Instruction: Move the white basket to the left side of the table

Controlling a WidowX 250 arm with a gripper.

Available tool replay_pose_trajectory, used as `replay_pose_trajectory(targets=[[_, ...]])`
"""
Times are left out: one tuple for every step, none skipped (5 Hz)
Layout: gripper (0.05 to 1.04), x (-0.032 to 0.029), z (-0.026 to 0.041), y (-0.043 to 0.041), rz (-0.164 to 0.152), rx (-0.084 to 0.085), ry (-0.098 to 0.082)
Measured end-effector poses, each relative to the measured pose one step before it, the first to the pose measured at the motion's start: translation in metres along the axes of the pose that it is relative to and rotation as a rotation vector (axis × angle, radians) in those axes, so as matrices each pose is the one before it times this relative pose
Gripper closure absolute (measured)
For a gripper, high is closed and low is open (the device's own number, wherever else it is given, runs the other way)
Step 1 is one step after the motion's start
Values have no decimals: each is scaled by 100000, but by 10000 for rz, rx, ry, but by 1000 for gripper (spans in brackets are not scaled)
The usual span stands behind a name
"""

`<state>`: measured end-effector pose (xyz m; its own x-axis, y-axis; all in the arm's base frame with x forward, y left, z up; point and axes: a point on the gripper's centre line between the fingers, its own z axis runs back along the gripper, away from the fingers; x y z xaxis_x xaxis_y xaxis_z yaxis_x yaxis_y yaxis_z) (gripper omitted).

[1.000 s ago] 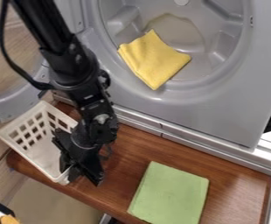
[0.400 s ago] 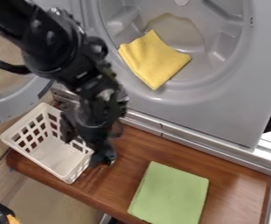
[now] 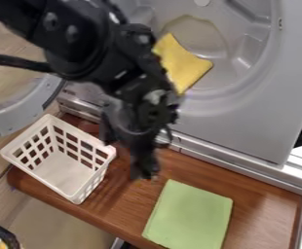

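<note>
One white basket (image 3: 59,172) sits upright at the left end of the brown wooden table (image 3: 261,209), its open mouth facing up. Its long axis runs aslant in the view, from upper left to lower right, so the short ends face upper left and lower right. One rim corner points left, reaching past the table's end as seen from here, and another points down toward the table's near edge. Square holes pierce the walls in rows; the inner floor shows pale.

Just right of the basket, the black gripper (image 3: 126,159) hangs over the table with its fingers spread apart. One finger is close to the basket's right rim corner; whether they touch, I cannot tell. The black arm (image 3: 79,36) comes in from the upper left.

Farther right, a green cloth (image 3: 191,216) lies flat on the table, well apart from the basket, its longer sides tilted slightly from vertical. Behind the table stands a gray machine (image 3: 251,107), with a yellow cloth (image 3: 185,65) in its round opening, partly hidden by the arm.
</note>
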<state>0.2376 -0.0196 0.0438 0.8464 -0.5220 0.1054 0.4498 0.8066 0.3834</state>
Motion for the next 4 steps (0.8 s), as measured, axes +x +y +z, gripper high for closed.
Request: replay_pose_trajectory(targets=[[83, 2895, 127, -795, -2304, -1224, -774], [83, 2834, 932, -508, -2156, -434, -1033], [83, 2220, 954, -801, -2243, -288, -974], [83, 2579, 1250, 336, -1827, -263, -744]])
